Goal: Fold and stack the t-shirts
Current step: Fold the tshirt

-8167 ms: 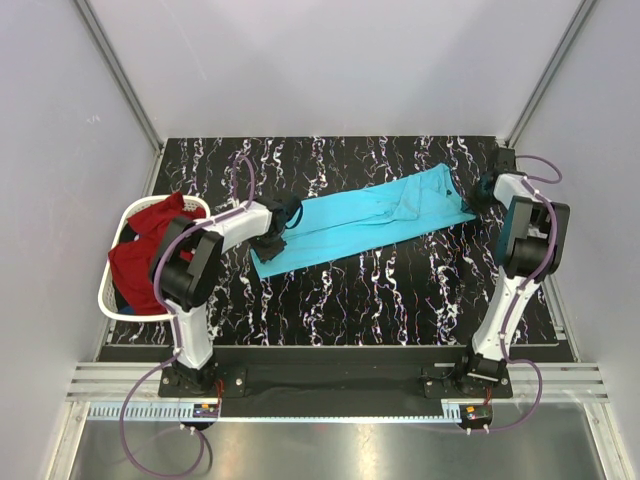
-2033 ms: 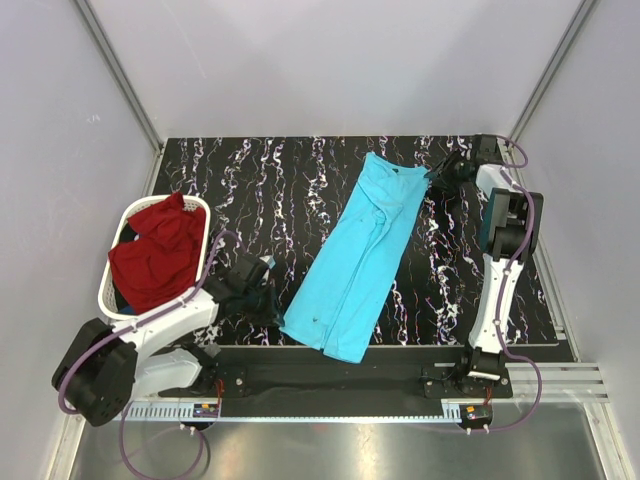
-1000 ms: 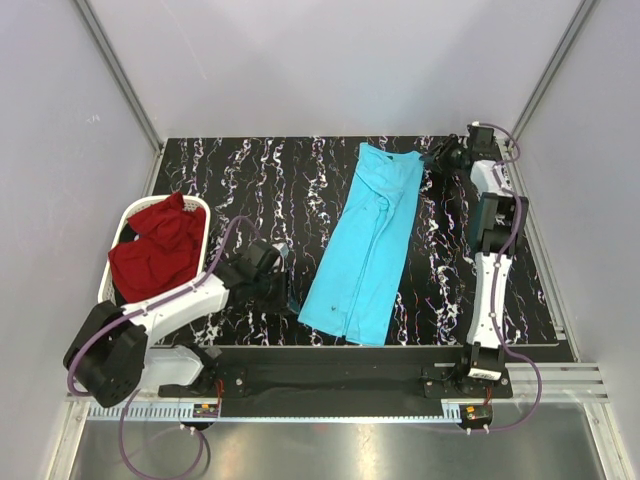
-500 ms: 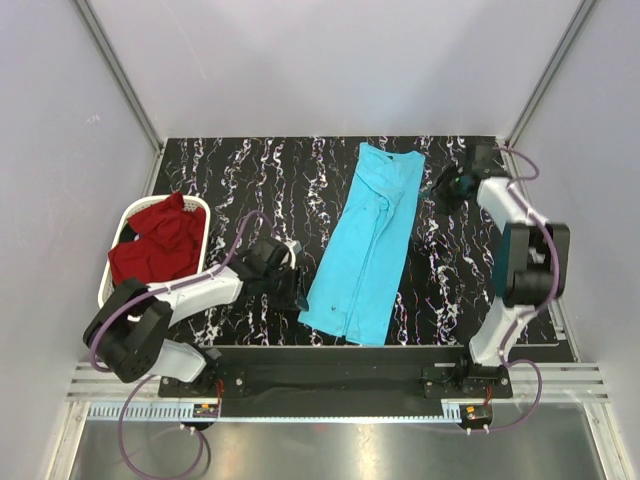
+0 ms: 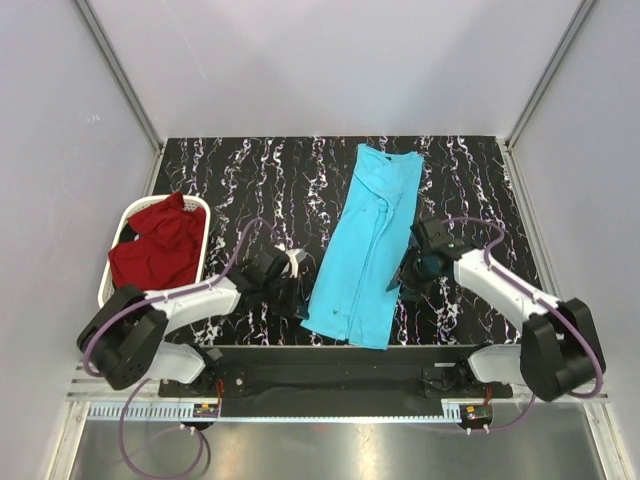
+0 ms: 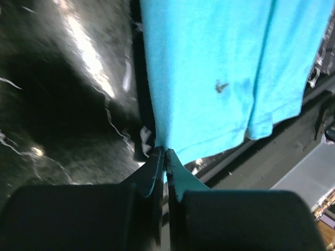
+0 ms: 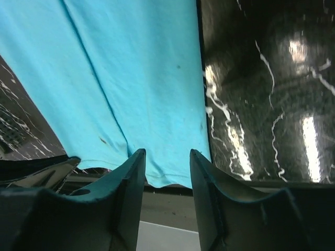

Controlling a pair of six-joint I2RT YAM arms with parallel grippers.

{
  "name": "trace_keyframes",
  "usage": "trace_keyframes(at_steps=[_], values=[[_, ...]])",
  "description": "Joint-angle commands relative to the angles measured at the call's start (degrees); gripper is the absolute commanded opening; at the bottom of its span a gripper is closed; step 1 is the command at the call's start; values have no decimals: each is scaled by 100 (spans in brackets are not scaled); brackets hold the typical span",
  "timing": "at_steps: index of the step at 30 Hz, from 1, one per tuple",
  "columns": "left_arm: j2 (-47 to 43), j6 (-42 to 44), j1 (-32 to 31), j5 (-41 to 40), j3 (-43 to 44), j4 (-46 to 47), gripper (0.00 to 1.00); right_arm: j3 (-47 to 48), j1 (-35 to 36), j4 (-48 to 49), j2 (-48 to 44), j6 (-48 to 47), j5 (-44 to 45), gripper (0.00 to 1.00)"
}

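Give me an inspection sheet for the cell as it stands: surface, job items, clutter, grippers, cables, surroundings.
Surface: black marbled tabletop, glare patches in both wrist views.
Job's things: turquoise t-shirt laid out as a long strip, collar far, hem at the near edge; dark red t-shirt bunched in the basket.
Clutter: white laundry basket at the left edge.
Grippers: left gripper shut, pinching the turquoise t-shirt's hem corner; right gripper open by the hem's other side.
Cables: purple cables loop along both arms, off the cloth.
Surroundings: grey walls; nothing else seen.
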Motion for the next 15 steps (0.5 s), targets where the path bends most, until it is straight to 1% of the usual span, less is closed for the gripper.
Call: trace_keyframes(at_steps=[1, 2, 3, 4, 5, 7, 9, 10, 12, 15], values=[[-473, -226, -191, -65, -155, 261, 4, -257, 302, -233, -464, 597, 232, 45], [-587, -288, -287, -48, -216, 270, 4, -319, 416, -276, -569, 642, 179, 41], [-632, -366, -349, -30, -243, 270, 6, -398, 600, -312, -622, 712, 196, 39], [-658, -393, -419, -4, -252, 278, 10, -433, 715, -338, -701, 817, 213, 38], [-711, -385, -516, 57, -243, 244, 18, -442, 795, -373, -736, 861, 222, 35], [-790, -324, -543, 14, -138, 86, 29, -451, 944, -382, -780, 975, 240, 34], [-1018, -201, -543, -161, -42, -178, 34, -486, 971, -408, -772, 1011, 275, 35], [-1106, -165, -543, -170, 46, -213, 39, -513, 971, -426, -746, 1037, 318, 35], [-1317, -156, -578, -188, 161, -275, 41, -626, 980, -426, -693, 1090, 398, 35], [-1379, -104, -587, -223, 389, -424, 41, -793, 1059, -295, -587, 1195, 293, 35]])
